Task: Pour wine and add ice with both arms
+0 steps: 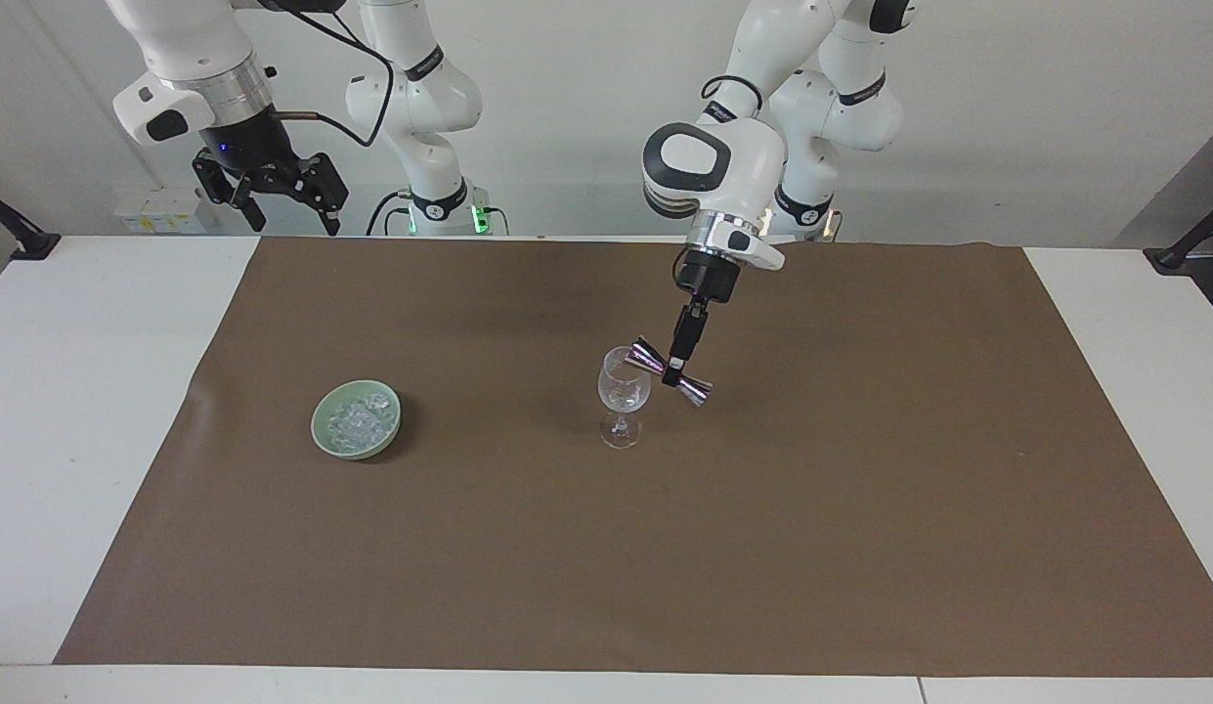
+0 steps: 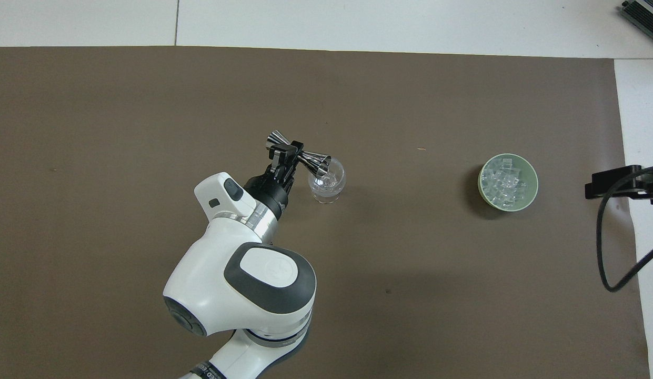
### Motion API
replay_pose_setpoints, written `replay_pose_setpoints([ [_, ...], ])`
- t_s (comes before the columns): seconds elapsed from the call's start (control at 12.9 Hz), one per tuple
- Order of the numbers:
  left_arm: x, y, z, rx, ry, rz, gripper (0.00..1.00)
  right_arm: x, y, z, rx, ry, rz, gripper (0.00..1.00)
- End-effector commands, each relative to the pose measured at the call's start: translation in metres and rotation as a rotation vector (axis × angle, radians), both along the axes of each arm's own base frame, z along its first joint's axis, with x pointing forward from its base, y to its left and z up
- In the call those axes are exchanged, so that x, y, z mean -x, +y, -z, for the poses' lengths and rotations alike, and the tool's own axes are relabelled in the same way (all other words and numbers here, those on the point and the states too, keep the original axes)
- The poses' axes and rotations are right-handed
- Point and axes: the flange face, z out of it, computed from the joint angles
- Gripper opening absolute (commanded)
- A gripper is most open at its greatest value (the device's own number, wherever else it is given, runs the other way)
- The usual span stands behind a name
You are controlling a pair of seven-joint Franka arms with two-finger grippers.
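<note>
only facing shows right gripper [image 1: 279, 200] spread; left gripper [image 1: 675, 371] clamps jigger [image 1: 671, 373] over glass [image 1: 624, 391].

A robotics lab: two white arms [image 1: 762, 147] bolted by a paper-covered table [image 1: 78, 391], bare walls.

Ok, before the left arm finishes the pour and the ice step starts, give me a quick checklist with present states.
1. Left gripper shut on the jigger at its waist: ok.
2. Jigger tilted, one mouth at the wine glass rim: ok.
3. Wine glass upright on the brown mat: ok.
4. Liquid passing into the glass: cannot tell.
5. Ice heaped in the green bowl, toward the right arm's end of the table: ok.
6. Right gripper open, waiting raised near its end of the table, not over the bowl: ok.
</note>
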Motion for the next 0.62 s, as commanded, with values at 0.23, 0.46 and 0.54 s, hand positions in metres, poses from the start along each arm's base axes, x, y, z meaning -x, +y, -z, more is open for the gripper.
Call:
replay_pose_setpoints([
  [0.23, -0.0002, -0.0088, -0.0030, -0.071, -0.048, 0.026, 0.00, 0.0064, 0.0008, 0.0003, -0.003, -0.003, 0.010, 1.00],
  [0.46, -0.0008, -0.0096, -0.0042, -0.103, -0.067, 0.034, 0.00, 0.0064, 0.0008, 0.0003, -0.003, -0.003, 0.010, 1.00],
  [0.54, -0.0006, -0.0103, -0.0043, -0.109, -0.071, 0.039, 0.00, 0.0064, 0.0008, 0.0003, -0.003, -0.003, 0.010, 1.00],
])
